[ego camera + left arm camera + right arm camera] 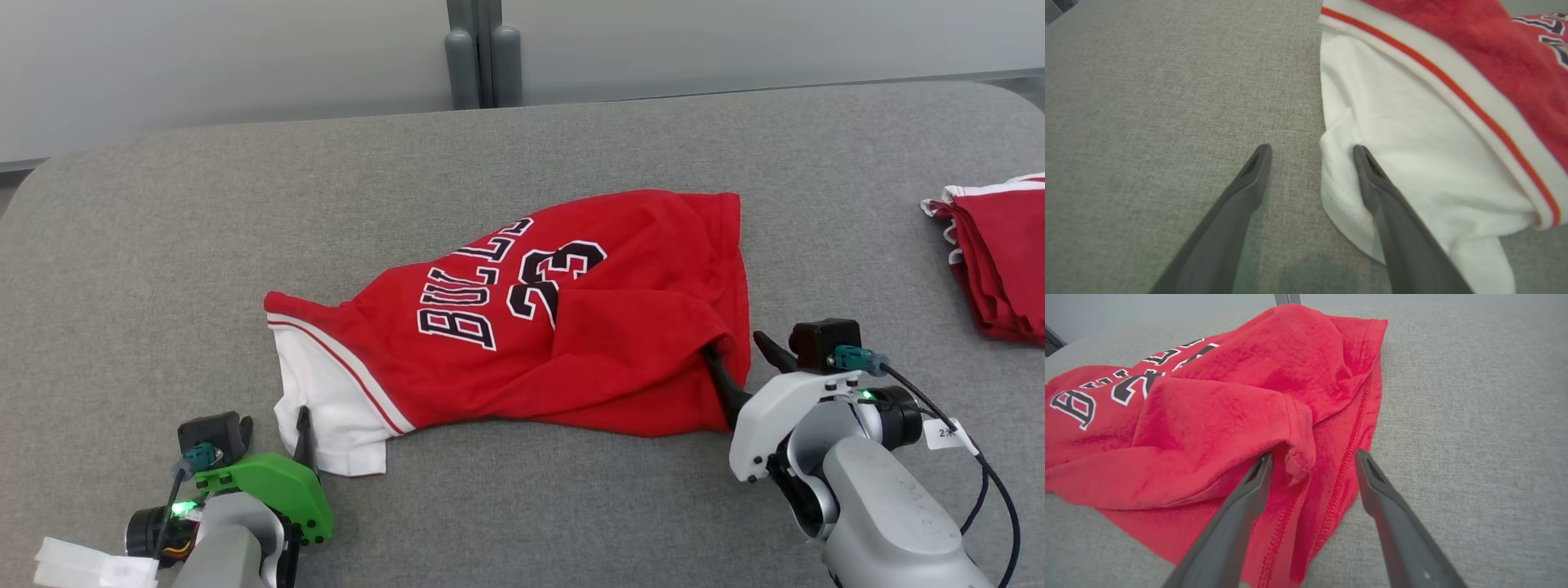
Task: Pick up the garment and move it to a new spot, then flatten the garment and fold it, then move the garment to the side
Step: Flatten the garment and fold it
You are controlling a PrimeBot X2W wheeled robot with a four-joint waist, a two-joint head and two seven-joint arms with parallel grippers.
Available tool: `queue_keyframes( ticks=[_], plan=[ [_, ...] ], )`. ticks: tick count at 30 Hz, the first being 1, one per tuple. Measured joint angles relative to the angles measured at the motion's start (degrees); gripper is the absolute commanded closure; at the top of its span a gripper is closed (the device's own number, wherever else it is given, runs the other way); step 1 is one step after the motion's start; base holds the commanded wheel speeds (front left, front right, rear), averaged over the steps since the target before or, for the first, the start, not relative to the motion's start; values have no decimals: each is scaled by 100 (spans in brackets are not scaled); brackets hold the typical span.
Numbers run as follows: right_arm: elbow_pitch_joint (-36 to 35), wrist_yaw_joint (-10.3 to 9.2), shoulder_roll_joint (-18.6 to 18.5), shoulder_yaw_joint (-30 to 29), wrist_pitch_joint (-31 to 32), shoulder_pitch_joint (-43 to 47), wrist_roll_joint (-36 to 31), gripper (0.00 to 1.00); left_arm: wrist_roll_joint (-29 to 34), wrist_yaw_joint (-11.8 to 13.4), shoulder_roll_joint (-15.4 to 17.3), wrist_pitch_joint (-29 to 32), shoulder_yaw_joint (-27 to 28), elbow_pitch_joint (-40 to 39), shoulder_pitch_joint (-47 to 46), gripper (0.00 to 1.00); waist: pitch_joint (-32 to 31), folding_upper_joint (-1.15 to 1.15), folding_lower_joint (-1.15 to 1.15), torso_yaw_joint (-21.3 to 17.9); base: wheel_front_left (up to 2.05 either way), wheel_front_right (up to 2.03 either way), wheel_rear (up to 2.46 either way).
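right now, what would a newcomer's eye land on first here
A crumpled red jersey with black lettering lies in the middle of the grey table, its white sleeve at the left end. Both grippers stand open at its near corners: the left gripper straddles the sleeve's edge, and the right gripper straddles a fold of the red hem. A folded red pile sits at the table's far right.
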Motion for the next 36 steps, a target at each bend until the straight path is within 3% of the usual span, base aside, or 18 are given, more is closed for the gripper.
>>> queue_keyframes(
  ticks=[17, 19, 20, 21, 22, 23, 24, 25, 30, 36],
  plan=[
    [79, 0, -83, 776, -82, -233, 832, 3, -86, -146, -3, -21, -103, 26, 0, 0, 20, 0, 0, -6, 0, 0, 0],
    [81, 0, -107, 871, -79, -299, 933, 14, -142, -167, -5, -23, -120, 45, -1, 0, 25, 0, 0, -9, 0, 0, 0],
    [81, 0, -114, 917, -79, -337, 988, 28, -156, -179, -8, -24, -127, 60, -2, 3, 29, 0, 0, -9, 0, 0, 0],
    [86, 0, -126, 957, -82, -366, 1032, 49, -162, -192, -11, -25, -135, 76, -7, 5, 33, 0, 0, -9, 0, 0, 0],
    [92, 0, -147, 999, -86, -389, 1055, 67, -172, -198, -13, -25, -142, 96, -13, 11, 37, 0, 0, -8, 0, 0, 0],
    [102, 0, -174, 1044, -94, -411, 1085, 94, -199, -221, -16, -25, -155, 114, -22, 21, 41, 0, 0, -6, 0, 0, 0],
    [111, 0, -198, 1084, -121, -424, 1117, 100, -216, -248, -22, -26, -177, 138, -38, 51, 43, 0, 0, -2, 0, 0, 0],
    [120, 0, -214, 1129, -130, -434, 1145, 100, -229, -255, -25, -26, -200, 158, -53, 100, 43, 0, 0, 0, 0, 0, 0],
    [120, 0, -286, 1281, -290, -486, 1272, 100, -359, -346, -75, -24, -267, 113, -69, 100, 24, 0, 0, 6, 0, 0, 0],
    [-176, 0, -431, 1333, -669, -558, 1306, 100, -487, -354, -4, -19, -37, -947, 13, 100, -21, 0, 0, 5, 0, 0, 0]
  ],
)
